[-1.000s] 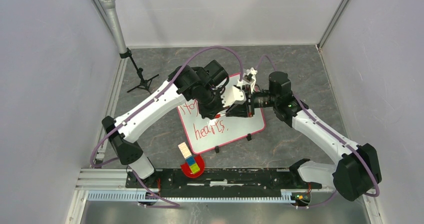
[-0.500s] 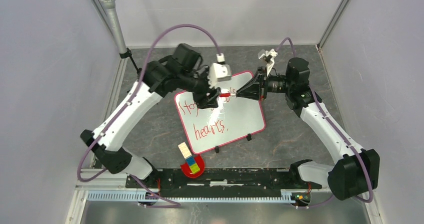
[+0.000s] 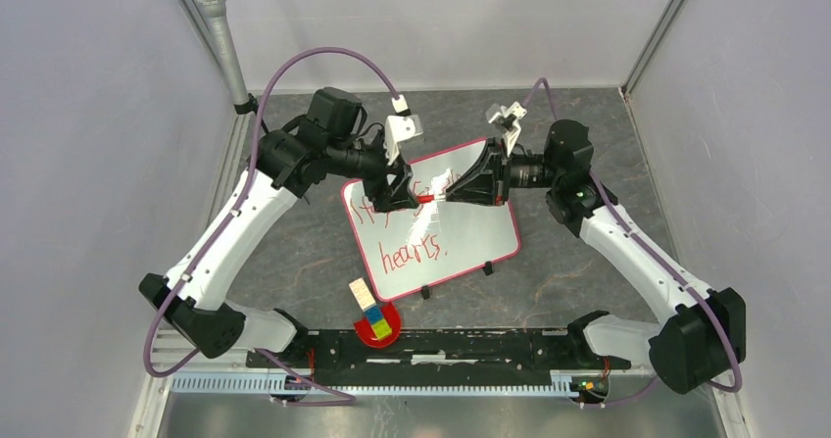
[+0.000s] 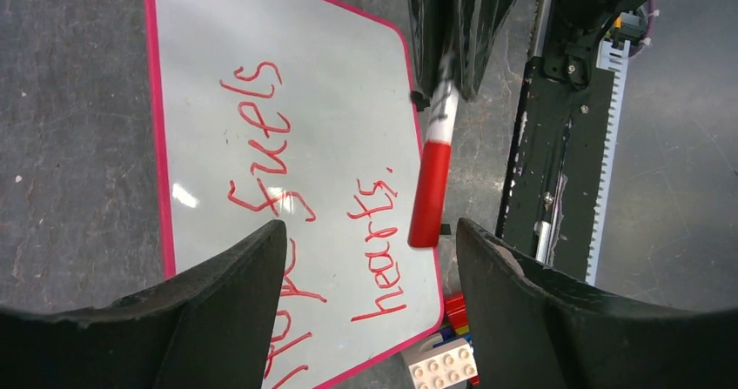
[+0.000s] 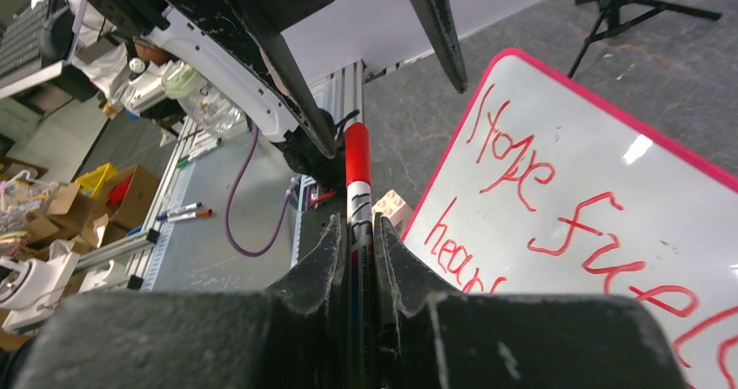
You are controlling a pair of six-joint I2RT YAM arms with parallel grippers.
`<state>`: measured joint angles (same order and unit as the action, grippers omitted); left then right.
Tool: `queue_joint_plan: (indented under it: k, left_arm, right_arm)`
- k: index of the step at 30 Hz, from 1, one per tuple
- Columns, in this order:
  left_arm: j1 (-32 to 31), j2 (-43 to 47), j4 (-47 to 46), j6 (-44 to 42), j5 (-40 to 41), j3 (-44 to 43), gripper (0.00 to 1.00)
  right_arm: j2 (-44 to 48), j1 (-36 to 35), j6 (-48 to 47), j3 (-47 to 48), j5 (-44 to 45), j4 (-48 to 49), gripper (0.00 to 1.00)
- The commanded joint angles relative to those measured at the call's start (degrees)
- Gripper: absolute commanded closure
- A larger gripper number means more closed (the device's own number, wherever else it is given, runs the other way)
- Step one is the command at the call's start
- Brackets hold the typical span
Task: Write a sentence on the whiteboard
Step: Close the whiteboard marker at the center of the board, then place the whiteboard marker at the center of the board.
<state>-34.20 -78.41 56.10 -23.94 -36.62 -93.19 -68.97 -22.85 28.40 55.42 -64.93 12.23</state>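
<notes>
Over the centre of the top view, both arms meet nose to nose above the whiteboard (image 3: 461, 242)! It lies flat on the grey table (image 3: 588, 134), pink-edged and turned a little in the frame. Red handwriting (image 4: 261, 137) runs across it, and "fuels" and "hearts," read plainly from the left wrist view.

The right gripper (image 3: 449, 195) comes in from the right of the frame, pinching a marker (image 3: 426, 199). The right wrist view shows the barrel clamped between the two pads (image 5: 326, 250), red end pointing away.

And that red end pokes into the gap of the left gripper (image 4: 370, 232), whose fingers (image 4: 226, 302) are spread wide on either side of it, not closed on it. Whether either finger touches the marker, I cannot tell. From the left wrist view, the marker hangs over the board's right edge.

Down at the lower middle of the top view, just off the board's near corner, a stack of coloured blocks (image 3: 370, 313) sits on a red base (image 3: 393, 313). Upper left, a microphone (image 3: 220, 36) stands on its small tripod.
</notes>
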Motion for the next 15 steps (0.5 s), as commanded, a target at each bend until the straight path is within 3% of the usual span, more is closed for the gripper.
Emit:
queue_joint_plan:
  k: [1, 5, 11, 15]
  left_arm:
    - [-2.6, -0.2, -1.1, 1.1, -2.5, 0.4, 0.26]
    - [-3.1, -0.3, 0.6, -0.2, -4.2, 2.3, 0.43]
    - [-3.1, -0.2, 1.8, -1.0, -4.9, 3.0, 0.44]
    - [-3.4, -0.7, 1.4, -0.9, -5.2, 2.9, 0.58]
  right_arm:
    - [-0.3, -3.0, -5.7, 3.3, 2.2, -5.2, 1.0]
    - [-0.9, -4.0, -6.8, 4.4, 2.7, -6.6, 1.0]
    - [-1.3, -4.4, -9.0, 5.7, 2.9, -9.6, 1.0]
    - [-1.3, -5.2, -9.5, 5.6, 2.8, -10.2, 1.0]
